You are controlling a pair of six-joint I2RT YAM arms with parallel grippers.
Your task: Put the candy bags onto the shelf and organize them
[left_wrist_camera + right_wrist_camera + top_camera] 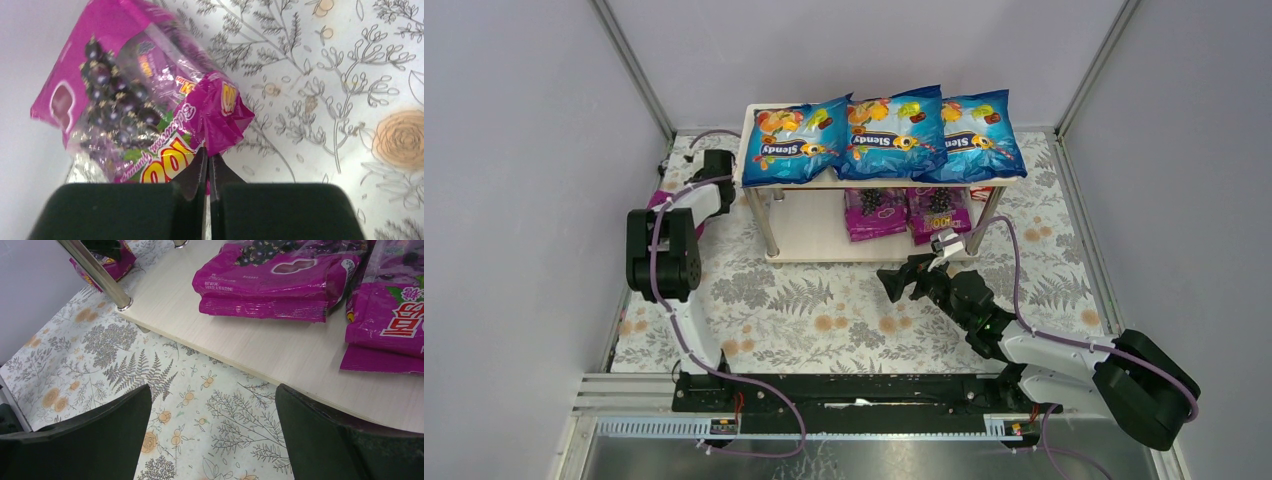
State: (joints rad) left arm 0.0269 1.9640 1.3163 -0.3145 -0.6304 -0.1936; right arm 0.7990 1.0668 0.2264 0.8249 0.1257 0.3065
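Three blue Slendy bags (794, 140) (892, 132) (979, 135) lie side by side on the top board of the shelf (754, 115). Two magenta bags (874, 212) (938, 210) lie on the lower board, also in the right wrist view (270, 280) (385, 320). My left gripper (714, 165) is left of the shelf. In the left wrist view it (208, 152) is shut on a crumpled edge of the third magenta bag (125, 100), still resting on the mat. My right gripper (904, 275) (212, 405) is open and empty, just in front of the lower board (240, 345).
A floral mat (824, 310) covers the table. Grey walls close in at the left, back and right. A silver corner post (100, 275) stands at the shelf's front left. The left part of the lower board (809, 235) is bare.
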